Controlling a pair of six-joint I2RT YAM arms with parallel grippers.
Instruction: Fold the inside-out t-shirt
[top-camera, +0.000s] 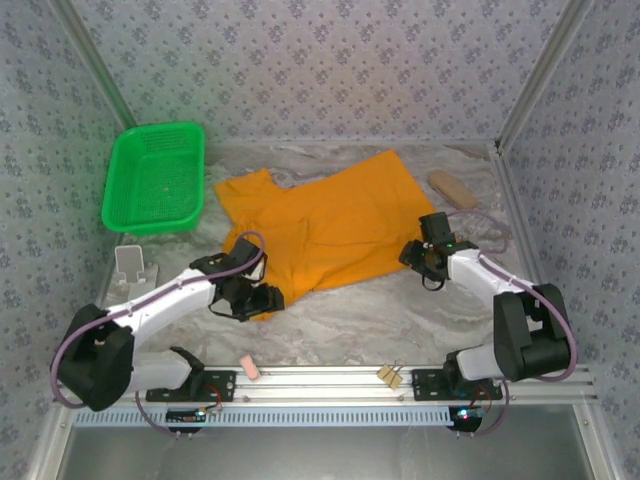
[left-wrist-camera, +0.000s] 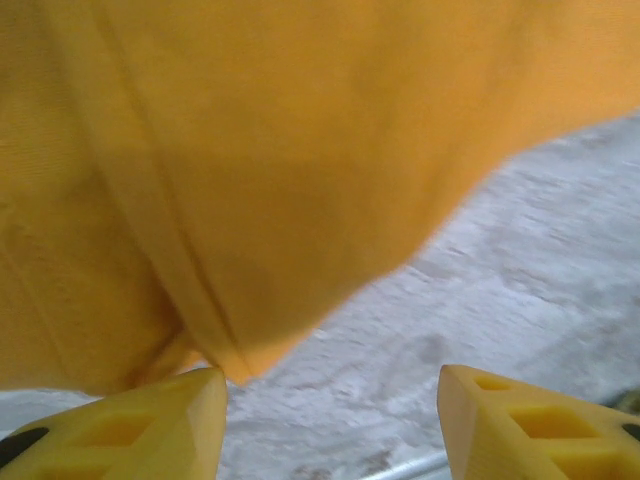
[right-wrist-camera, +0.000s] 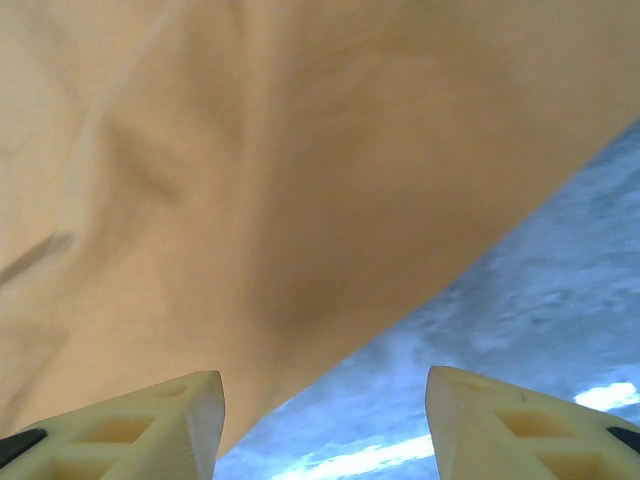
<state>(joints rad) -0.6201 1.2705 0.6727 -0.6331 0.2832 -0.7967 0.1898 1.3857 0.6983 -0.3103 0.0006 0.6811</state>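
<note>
Garment position, top view: your t-shirt (top-camera: 330, 225) lies spread and skewed on the middle of the bench (top-camera: 380, 310). Its near-left corner points toward the left arm, and the green basket (top-camera: 155, 178) sits well apart at far left.
Pincers, top view: left pincer (top-camera: 262, 297) is at that near-left corner and right pincer (top-camera: 418, 258) at the near-right edge — neither appears to lift any cloth.
Left wrist view: left pincer (left-wrist-camera: 330, 420) stands open with nothing between its fingers. The t-shirt (left-wrist-camera: 250, 150) ends in a corner just past the left-hand fingertip (left-wrist-camera: 170, 420), and bare bench (left-wrist-camera: 520, 260) fills the gap.
Right wrist view: right pincer (right-wrist-camera: 325, 420) is likewise open and empty. The t-shirt (right-wrist-camera: 250, 150) edge runs diagonally, ahead of one finger, with bench (right-wrist-camera: 560, 280) ahead of the other.
Step in hand: as I judge it, taking hold of the near edge at both ends.
Doing it well: shift each pincer sideways until the cloth edge sits squarely in the gap. Go low so one finger gets under the fabric and close both together — then lift evenly so nothing bunches or drags.
</note>
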